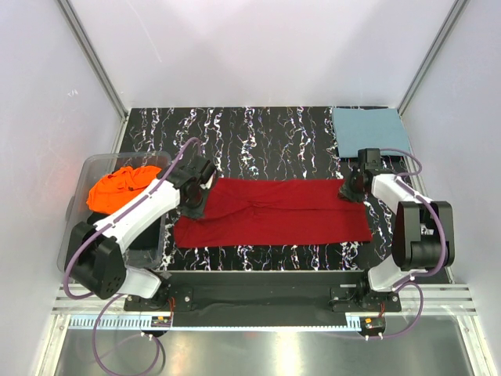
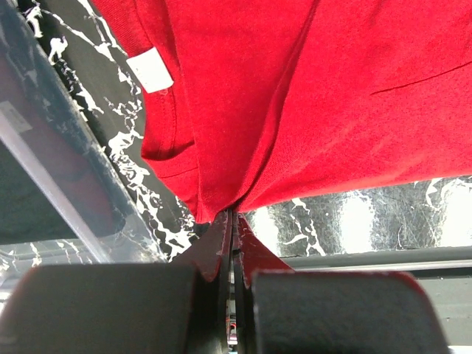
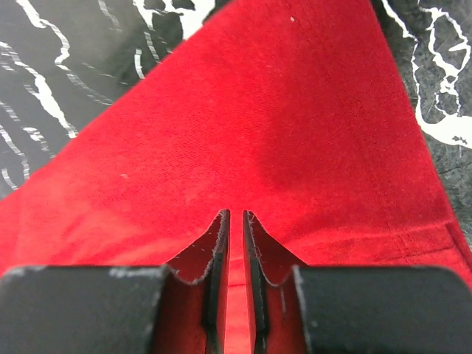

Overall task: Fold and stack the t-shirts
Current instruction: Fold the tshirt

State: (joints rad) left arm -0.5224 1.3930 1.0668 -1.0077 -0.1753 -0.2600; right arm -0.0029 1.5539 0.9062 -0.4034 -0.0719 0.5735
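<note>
The deep red t-shirt (image 1: 274, 211) lies in a long flat band across the middle of the table. My left gripper (image 1: 196, 197) is at its left end, shut on a pinch of the red cloth (image 2: 243, 110) that bunches into the fingertips (image 2: 221, 228). A white label (image 2: 151, 71) shows at the collar. My right gripper (image 1: 352, 190) is at the shirt's far right corner, with its jaws nearly together and red cloth (image 3: 280, 125) filling the thin gap. The teal-blue t-shirt (image 1: 368, 130) lies folded at the back right. The orange t-shirt (image 1: 119, 186) is crumpled in a bin.
A clear plastic bin (image 1: 156, 160) stands at the left edge of the black marbled table (image 1: 258, 133); its wall (image 2: 59, 169) is close to my left gripper. White walls enclose the table on three sides.
</note>
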